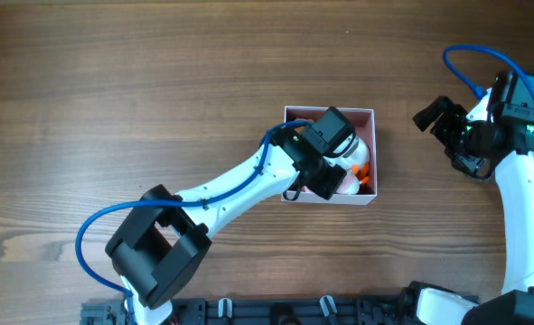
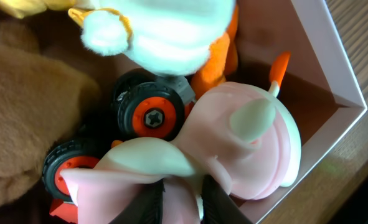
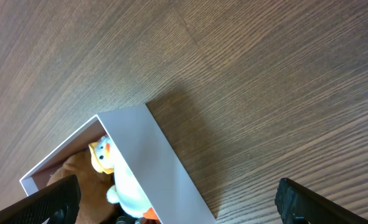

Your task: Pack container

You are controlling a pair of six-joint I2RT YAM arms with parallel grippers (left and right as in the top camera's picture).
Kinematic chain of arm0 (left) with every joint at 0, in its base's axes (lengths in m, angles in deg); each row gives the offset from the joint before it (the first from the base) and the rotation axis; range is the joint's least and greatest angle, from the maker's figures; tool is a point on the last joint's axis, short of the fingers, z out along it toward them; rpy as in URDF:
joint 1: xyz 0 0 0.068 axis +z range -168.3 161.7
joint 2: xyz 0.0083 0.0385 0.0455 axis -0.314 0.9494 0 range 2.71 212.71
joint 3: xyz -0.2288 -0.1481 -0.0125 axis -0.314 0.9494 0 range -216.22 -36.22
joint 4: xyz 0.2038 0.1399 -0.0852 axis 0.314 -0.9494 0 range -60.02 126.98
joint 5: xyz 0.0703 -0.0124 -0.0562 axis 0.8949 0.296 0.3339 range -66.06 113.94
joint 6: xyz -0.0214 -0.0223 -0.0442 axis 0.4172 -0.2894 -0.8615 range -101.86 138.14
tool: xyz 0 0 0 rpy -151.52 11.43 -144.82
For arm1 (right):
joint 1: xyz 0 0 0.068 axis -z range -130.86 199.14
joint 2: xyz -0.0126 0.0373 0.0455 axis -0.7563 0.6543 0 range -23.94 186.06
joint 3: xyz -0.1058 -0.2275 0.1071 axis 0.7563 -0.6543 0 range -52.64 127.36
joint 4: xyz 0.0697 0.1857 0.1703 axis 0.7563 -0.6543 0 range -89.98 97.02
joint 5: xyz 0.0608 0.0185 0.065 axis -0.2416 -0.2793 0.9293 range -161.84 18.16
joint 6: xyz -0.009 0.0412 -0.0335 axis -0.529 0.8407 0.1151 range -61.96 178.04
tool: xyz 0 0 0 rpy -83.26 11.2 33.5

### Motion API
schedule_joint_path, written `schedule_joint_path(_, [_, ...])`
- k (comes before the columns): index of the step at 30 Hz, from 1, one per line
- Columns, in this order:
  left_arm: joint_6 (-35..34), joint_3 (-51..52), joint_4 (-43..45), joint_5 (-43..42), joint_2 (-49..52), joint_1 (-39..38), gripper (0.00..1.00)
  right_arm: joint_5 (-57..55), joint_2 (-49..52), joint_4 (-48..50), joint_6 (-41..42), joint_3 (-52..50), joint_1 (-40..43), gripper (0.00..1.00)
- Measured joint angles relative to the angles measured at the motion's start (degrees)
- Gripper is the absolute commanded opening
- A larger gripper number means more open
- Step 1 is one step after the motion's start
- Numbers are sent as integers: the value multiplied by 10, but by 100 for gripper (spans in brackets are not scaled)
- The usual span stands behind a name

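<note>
The container is a square white-walled box with a pink inside, at the table's middle. My left gripper reaches down into it. In the left wrist view its fingers are opening to let go of a soft pink toy that lies in the container's corner. Beside it lie a toy with black and orange wheels, a white plush duck and a brown plush. My right gripper is open and empty, to the right of the container; its view shows the container wall and the duck.
The bare wooden table surrounds the container on all sides. The left arm's base stands at the front left, the right arm along the right edge.
</note>
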Motion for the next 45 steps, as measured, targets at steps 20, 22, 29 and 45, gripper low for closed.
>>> schedule_joint_path(20, [29, -21, 54, 17, 2, 89, 54, 0, 0, 0, 0, 0, 0, 100])
schedule_joint_path(22, [26, -22, 19, -3, -5, 87, 53, 0, 0, 0, 0, 0, 0, 100])
schedule_joint_path(29, [-16, -22, -1, -77, -92, 79, 69, 0, 0, 0, 0, 0, 0, 100])
schedule_joint_path(45, [-31, -18, -18, -52, -1, 39, 17, 0, 0, 0, 0, 0, 0, 100])
